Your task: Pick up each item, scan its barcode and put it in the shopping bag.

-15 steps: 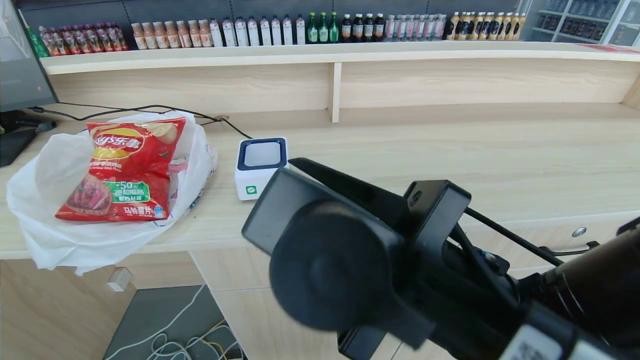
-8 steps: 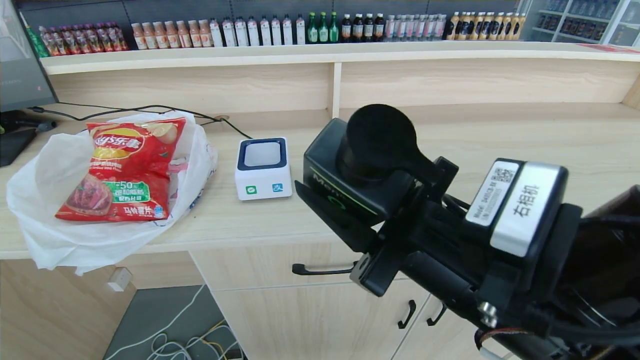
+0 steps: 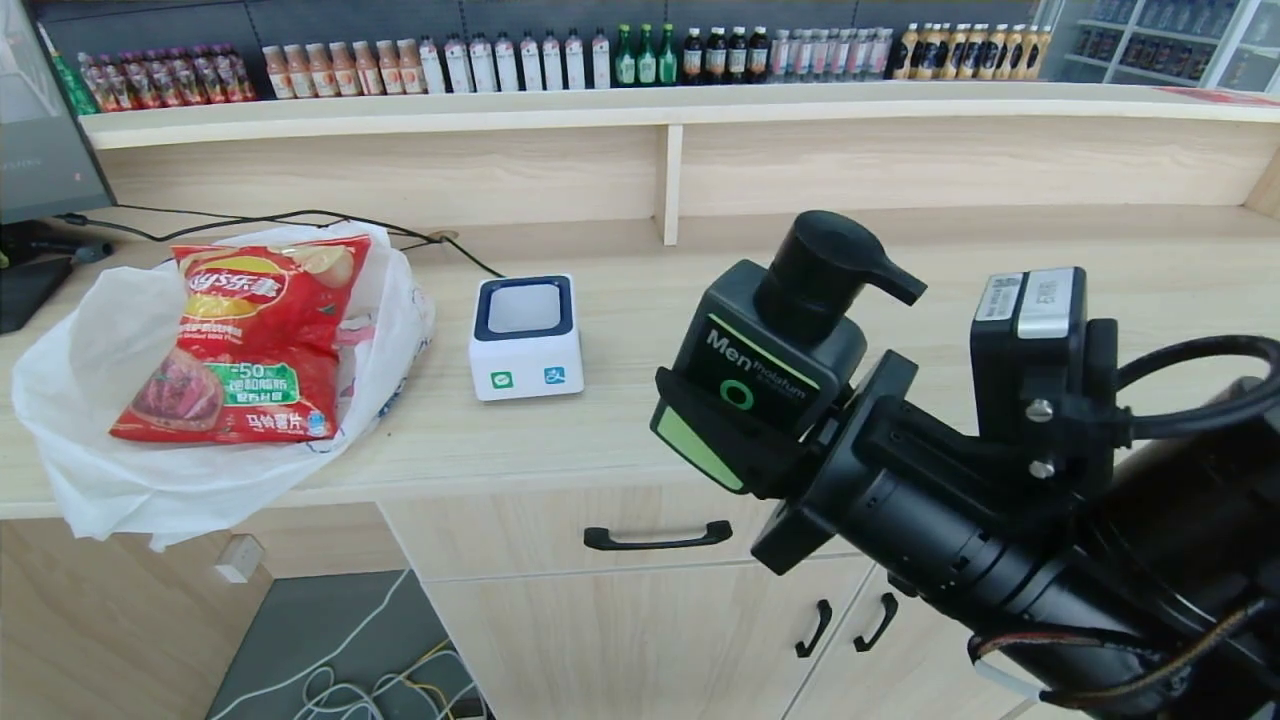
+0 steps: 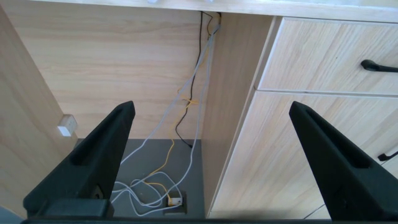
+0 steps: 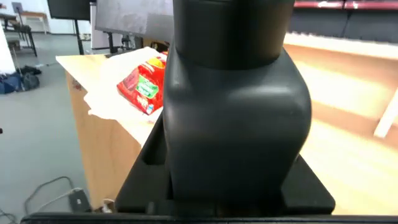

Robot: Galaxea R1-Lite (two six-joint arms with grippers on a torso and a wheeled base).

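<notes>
— What is lying on the left of the counter (image 3: 1000,320)?
— A white shopping bag (image 3: 80,400) is sitting open at the left end, spilling a little over the front edge. A red chips pack (image 3: 250,340) is lying face up on it.

— And the left gripper (image 4: 211,162)?
— It is hanging below counter level, facing the cabinet front and loose cables on the floor. Its two black fingers (image 4: 93,162) are standing wide apart, with nothing between them.

— What is coming next along the counter?
— A small white scanner (image 3: 526,335) is standing just right of the bag, its window facing up and a black cable running back from it.

— Where is the item being handled?
— A black pump bottle (image 3: 775,340) is being held in the air right of the scanner, over the counter's front edge. It is leaning slightly, its nozzle pointing right.

— What has hold of it?
— The right gripper (image 3: 760,400) is clamping the bottle's lower body, one finger on each side. From the wrist, the bottle (image 5: 233,106) is rising straight out of the gripper (image 5: 230,186).

— And behind?
— Drinks (image 3: 640,55) are lining the back shelf.
</notes>
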